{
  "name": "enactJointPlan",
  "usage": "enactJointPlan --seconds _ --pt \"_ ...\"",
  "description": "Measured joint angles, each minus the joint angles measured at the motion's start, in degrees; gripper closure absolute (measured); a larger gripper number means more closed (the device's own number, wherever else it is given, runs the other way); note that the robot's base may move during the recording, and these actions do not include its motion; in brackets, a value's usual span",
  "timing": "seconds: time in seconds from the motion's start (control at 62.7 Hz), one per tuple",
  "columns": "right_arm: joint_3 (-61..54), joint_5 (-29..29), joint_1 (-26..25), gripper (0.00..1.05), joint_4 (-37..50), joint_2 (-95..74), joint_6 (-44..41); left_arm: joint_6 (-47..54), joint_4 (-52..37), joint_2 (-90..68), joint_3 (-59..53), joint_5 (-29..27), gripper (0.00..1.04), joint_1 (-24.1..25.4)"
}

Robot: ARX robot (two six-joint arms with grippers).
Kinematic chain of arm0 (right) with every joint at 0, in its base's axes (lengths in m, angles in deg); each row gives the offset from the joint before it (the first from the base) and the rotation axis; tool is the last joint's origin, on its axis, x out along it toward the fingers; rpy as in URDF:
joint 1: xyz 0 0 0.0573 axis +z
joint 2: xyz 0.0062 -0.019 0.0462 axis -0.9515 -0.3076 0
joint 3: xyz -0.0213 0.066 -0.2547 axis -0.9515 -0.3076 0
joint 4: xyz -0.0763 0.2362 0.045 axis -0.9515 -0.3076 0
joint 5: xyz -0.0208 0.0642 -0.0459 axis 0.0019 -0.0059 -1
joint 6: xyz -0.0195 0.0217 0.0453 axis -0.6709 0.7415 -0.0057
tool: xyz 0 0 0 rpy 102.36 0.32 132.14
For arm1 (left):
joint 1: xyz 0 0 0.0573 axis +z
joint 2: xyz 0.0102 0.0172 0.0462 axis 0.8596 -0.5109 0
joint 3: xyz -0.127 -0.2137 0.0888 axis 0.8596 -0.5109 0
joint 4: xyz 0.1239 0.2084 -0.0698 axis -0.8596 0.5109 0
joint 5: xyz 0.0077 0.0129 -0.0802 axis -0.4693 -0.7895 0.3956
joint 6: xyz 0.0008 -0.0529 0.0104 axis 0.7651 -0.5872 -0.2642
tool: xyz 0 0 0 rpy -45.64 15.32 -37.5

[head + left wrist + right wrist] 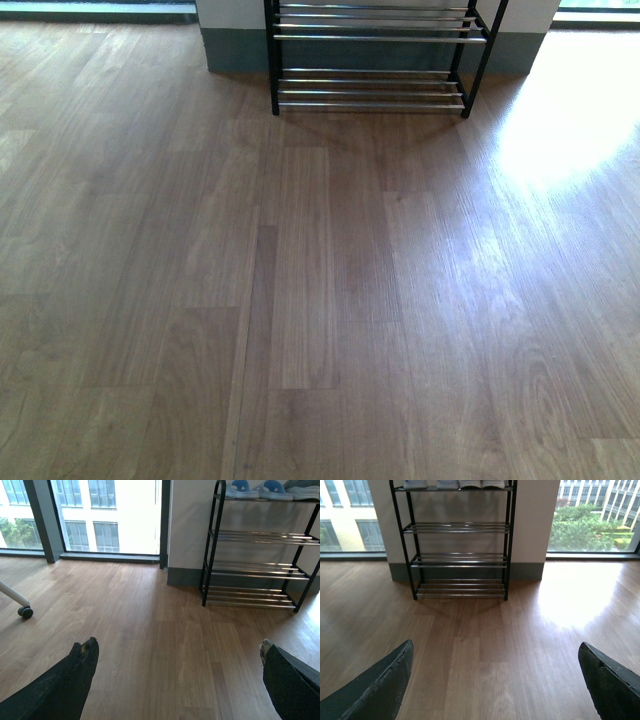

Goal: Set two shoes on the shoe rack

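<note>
From my end, the left gripper [177,665] is spread wide over bare wood floor [320,300], nothing in it. Straight ahead the shoe rack [260,567] stands against the wall, with the slide sandals [252,489] and a grey sneaker [304,491] sitting side by side on its top shelf. Right gripper [497,672] is wide open too, empty.

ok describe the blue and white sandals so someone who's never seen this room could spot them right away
Find the black-framed shoe rack with chrome-rod shelves, standing against the pale wall section between the big windows. On its top shelf, toward the window-side end, sit the pale slide sandals with blue insides. Unlike the grey shoe beside them, they show bright blue, and every lower shelf is bare.
</note>
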Motion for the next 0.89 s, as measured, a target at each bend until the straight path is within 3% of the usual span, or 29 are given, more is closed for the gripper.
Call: enactJointPlan --seconds 0.893 --pt "0.00 0.00 0.00 0.09 0.00 0.00 0.00 0.00 0.00 0.00 0.00 0.07 0.09 0.00"
